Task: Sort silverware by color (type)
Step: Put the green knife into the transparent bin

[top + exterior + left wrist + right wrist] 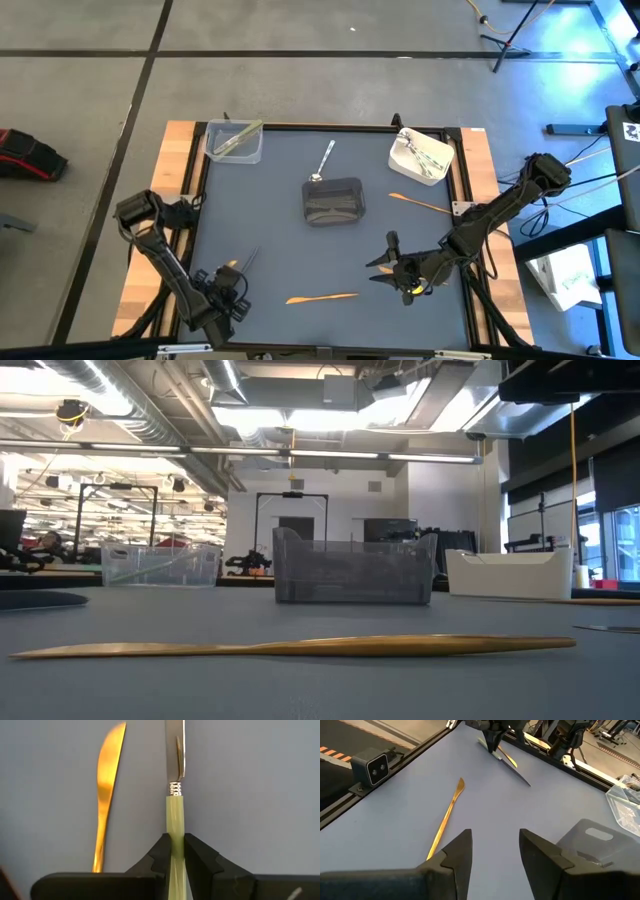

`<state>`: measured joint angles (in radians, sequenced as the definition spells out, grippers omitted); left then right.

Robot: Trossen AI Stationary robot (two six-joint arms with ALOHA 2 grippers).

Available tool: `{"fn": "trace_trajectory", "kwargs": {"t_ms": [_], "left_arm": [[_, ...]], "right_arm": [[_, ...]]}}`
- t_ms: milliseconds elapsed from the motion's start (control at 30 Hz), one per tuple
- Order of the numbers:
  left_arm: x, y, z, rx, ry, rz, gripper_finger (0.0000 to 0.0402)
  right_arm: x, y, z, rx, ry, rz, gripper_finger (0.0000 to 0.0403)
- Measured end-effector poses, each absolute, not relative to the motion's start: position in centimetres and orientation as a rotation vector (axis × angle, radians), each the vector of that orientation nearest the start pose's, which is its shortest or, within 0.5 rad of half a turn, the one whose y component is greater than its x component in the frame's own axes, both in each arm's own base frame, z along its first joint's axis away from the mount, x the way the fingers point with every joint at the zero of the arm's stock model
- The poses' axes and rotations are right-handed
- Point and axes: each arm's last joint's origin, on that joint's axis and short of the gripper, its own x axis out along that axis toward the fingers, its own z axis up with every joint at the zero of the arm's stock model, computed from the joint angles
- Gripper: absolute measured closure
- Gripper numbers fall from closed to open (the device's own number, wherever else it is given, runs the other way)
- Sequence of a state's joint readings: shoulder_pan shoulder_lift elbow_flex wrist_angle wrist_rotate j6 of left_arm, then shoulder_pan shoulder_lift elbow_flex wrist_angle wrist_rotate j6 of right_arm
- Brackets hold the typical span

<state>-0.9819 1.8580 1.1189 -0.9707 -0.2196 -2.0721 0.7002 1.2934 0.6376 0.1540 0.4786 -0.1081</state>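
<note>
Gold knives [322, 297], three loose

pale green knife handle [175, 827], gold knife [106, 785]

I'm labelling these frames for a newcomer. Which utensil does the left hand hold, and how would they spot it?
Find the table's near-left corner, where the left hand sits. Its fingers are shut on the green-handled knife, lying beside a gold knife. Only this one has a pale green handle and a silver blade.
</note>
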Motion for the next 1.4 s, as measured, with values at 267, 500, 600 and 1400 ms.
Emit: {"fn": "trace_trajectory", "kwargs": {"t_ms": [267,500,600,1400], "left_arm": [[17.5,-24.8,14.0,-0.652,1.160,0.897,0.0365],[17.4,-24.5,14.5,-0.599,1.168,0.861,0.0381],[17.4,-24.4,15.0,-0.584,1.173,0.827,0.0385],[16.8,-22.0,13.3,-0.489,1.235,0.765,0.0300]], "right_arm": [[20.8,15.8,21.1,-0.386,0.406,0.240,0.0249],[20.8,15.8,21.2,-0.379,0.396,0.240,0.0249],[20.9,15.9,21.4,-0.366,0.375,0.239,0.0249],[21.3,16.0,22.4,-0.393,0.350,0.183,0.0249]]}}
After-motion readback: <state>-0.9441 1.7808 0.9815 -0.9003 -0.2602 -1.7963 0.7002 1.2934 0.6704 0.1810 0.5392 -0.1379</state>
